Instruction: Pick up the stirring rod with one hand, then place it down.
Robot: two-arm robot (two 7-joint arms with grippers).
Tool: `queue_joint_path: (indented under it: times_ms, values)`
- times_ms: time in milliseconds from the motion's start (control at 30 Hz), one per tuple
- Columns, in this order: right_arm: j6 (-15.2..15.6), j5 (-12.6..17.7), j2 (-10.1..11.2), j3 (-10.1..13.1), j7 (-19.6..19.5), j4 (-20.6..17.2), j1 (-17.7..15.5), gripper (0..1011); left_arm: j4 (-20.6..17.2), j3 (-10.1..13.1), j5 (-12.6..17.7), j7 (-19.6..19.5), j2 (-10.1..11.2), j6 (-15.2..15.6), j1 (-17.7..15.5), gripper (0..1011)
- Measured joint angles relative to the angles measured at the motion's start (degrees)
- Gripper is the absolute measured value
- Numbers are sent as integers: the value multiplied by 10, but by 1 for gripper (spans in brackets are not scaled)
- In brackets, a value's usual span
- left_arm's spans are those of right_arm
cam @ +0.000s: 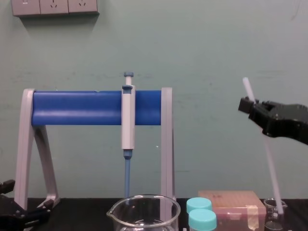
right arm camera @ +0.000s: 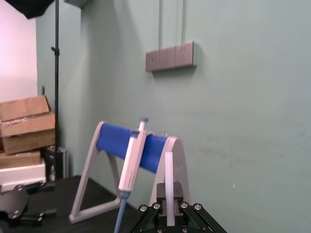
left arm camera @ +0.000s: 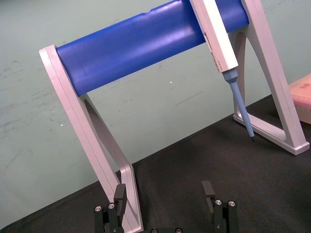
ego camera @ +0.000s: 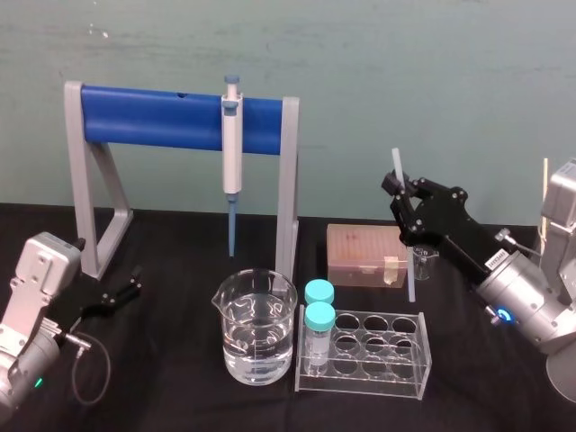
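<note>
Head view, rod axis: the long, thin, translucent whitish stirring rod (ego camera: 409, 270) stands near upright over the right side of the black worktop (ego camera: 180, 396). Its upper end leans slightly toward the robot's left.
Head view, right gripper: the black right gripper (ego camera: 400, 191) hangs above the worktop, its fingers pinching the rod near the upper end, with a short stub showing above them.
Head view, rod's lower end: just beside the small clear glass beaker (ego camera: 424, 262), in front of the tan tip box (ego camera: 364, 255). Whether it sits inside the beaker cannot be told here.
Head view, containers: the large clear glass beaker (ego camera: 256, 328) is partly filled with clear liquid. Just beside it, the clear plastic tube rack (ego camera: 387, 355) holds two teal-capped tubes (ego camera: 319, 317) at its left end.
Head view, left gripper: the black left gripper (ego camera: 130, 286) sits low at the left, near the foot of the grey stand (ego camera: 286, 198) with its blue bar, from which a grey, blue-tipped pipette (ego camera: 232, 153) hangs.
Left wrist view, fingers: spread apart, pointing toward the stand's foot.
Right wrist view, rod: milky and plain, it rises straight from between the right gripper's fingers, which press it from both sides.
Chest view, rod: the long axis slants from the upper end, above the fingers, down and to the right to the small beaker's mouth. Whether the tip is inside or behind cannot be told.
</note>
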Motion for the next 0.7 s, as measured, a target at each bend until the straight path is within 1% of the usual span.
queue_joint_path:
  times_ms: [67, 100, 133, 167, 233, 267, 333, 367, 467, 500, 633, 700]
  values:
    - [-19, -10, -3, 4, -3, 0, -2, 72, 0, 0, 0, 0, 0, 0, 0, 1000]
    - [-34, -19, -5, 7, -6, 2, -3, 72, 0, 0, 0, 0, 0, 0, 0, 1000]
    - [-34, -19, -5, 7, -6, 2, -3, 72, 0, 0, 0, 0, 0, 0, 0, 1001]
    - [-48, -28, -6, 10, -9, 6, -5, 72, 0, 0, 0, 0, 0, 0, 0, 1000]
    - [-64, -39, -8, 13, -13, 11, -6, 72, 0, 0, 0, 0, 0, 0, 0, 1000]
    - [-81, -51, -11, 17, -18, 17, -8, 72, 0, 0, 0, 0, 0, 0, 0, 1000]
    - [-96, -61, -13, 21, -23, 26, -9, 72, 0, 0, 0, 0, 0, 0, 0, 1000]
    - [-110, -70, -15, 25, -27, 33, -10, 72, 0, 0, 0, 0, 0, 0, 0, 1001]
    - [-131, -80, -18, 32, -33, 44, -12, 72, 0, 0, 0, 0, 0, 0, 0, 1000]
    - [-144, -84, -20, 36, -34, 52, -14, 72, 0, 0, 0, 0, 0, 0, 0, 1000]
    - [-172, -87, -25, 46, -30, 73, -17, 72, 0, 0, 0, 0, 0, 0, 0, 1001]
    - [-177, -87, -26, 48, -27, 78, -19, 72, 0, 0, 0, 0, 0, 0, 0, 1000]
